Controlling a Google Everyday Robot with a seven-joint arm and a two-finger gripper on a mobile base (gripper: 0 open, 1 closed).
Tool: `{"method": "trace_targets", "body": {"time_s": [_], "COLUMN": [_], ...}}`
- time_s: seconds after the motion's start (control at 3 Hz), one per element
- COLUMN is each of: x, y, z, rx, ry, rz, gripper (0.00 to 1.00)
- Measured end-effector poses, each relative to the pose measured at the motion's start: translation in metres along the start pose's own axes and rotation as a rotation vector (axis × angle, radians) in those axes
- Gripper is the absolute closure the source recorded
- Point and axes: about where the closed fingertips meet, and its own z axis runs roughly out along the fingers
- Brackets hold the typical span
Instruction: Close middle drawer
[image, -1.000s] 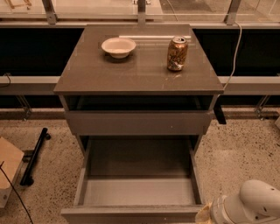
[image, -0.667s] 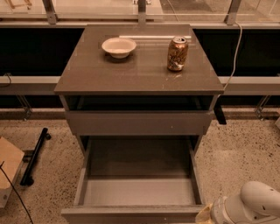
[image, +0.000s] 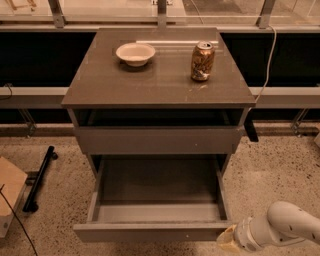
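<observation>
The middle drawer (image: 155, 232) is pulled far out from the grey-brown cabinet. It has a low plain front panel and a lighter grey inside floor (image: 159, 186), with nothing in it. The gripper (image: 228, 240) is at the bottom right, at the end of my white arm (image: 287, 227). It is right against the right end of the drawer's front panel. Its yellowish finger end shows.
A drawer with a taller front (image: 159, 140) sits above, slightly out. On the cabinet top (image: 150, 85) stand a white bowl (image: 135, 53) and a drink can (image: 202, 61). A black bar (image: 40, 177) and a cardboard box (image: 10, 187) lie on the floor to the left.
The middle drawer's front panel has moved a little back toward the cabinet. The gripper has shifted slightly left and down with it.
</observation>
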Motion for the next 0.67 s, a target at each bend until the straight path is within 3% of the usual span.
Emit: {"method": "trace_targets", "body": {"time_s": [0.67], "x": [-0.0006], "y": [0.0002], "z": [0.0032], "rx": [0.013], "ry": [0.000], "rz": [0.006], "gripper": [1.00]}}
